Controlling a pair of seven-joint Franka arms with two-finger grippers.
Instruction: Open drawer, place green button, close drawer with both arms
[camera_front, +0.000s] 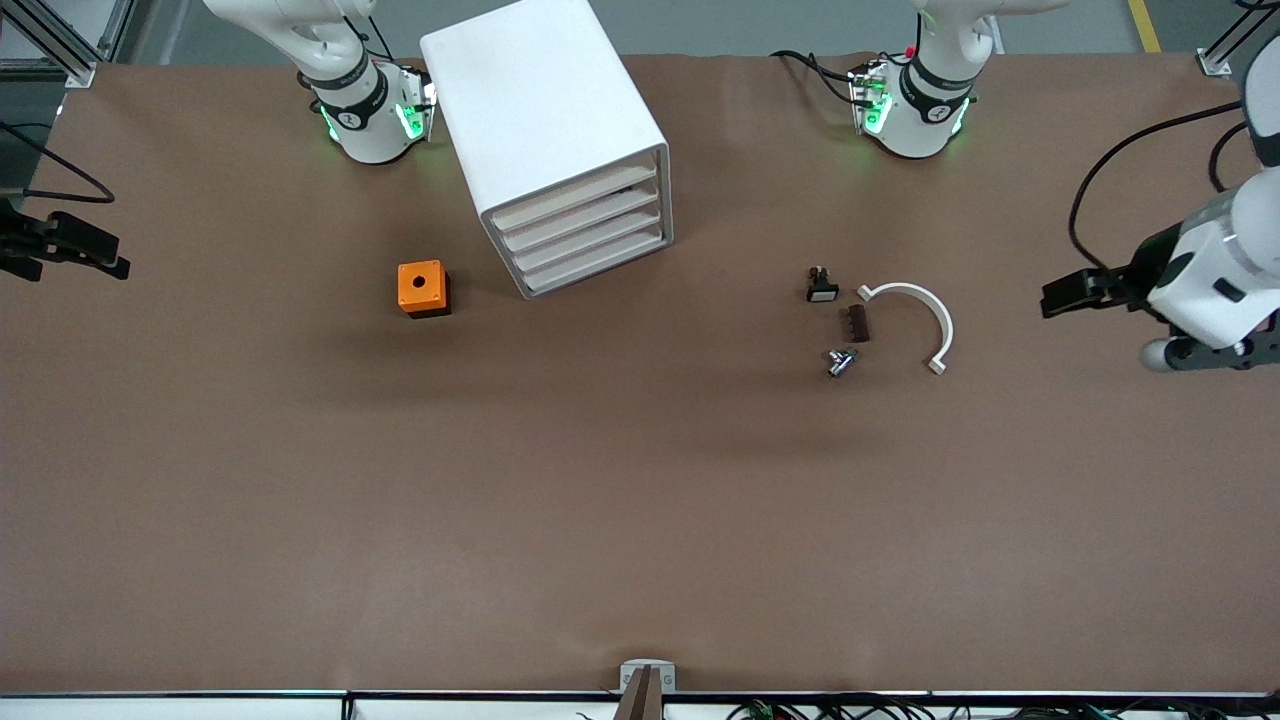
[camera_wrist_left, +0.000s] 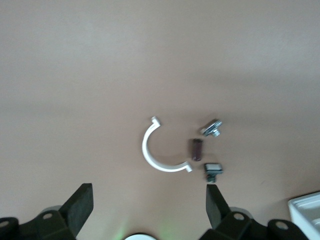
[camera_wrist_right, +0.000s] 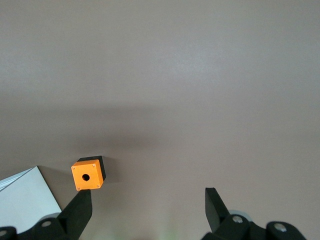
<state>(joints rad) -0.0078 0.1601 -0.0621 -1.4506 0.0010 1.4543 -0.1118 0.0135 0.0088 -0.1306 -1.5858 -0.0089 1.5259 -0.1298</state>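
Brown table (camera_front: 600, 500) carried the shut drawer (camera_front: 598, 265); button (camera_front: 840, 362) lay well clear of left gripper (camera_front: 1062, 296), fingers wide; right gripper (camera_front: 95, 255) likewise wide, empty.

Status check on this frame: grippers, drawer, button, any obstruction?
Left gripper open, moving at its table end; right gripper open at the other end. Lowest drawer shut. Button on table beside white cabinet. Drawer front unobstructed.

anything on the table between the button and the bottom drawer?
Nothing visible lies on the bare table between the button and the cabinet. But the drawer is shut, flush with the three above it. Both hands, left hand and right hand, are open.
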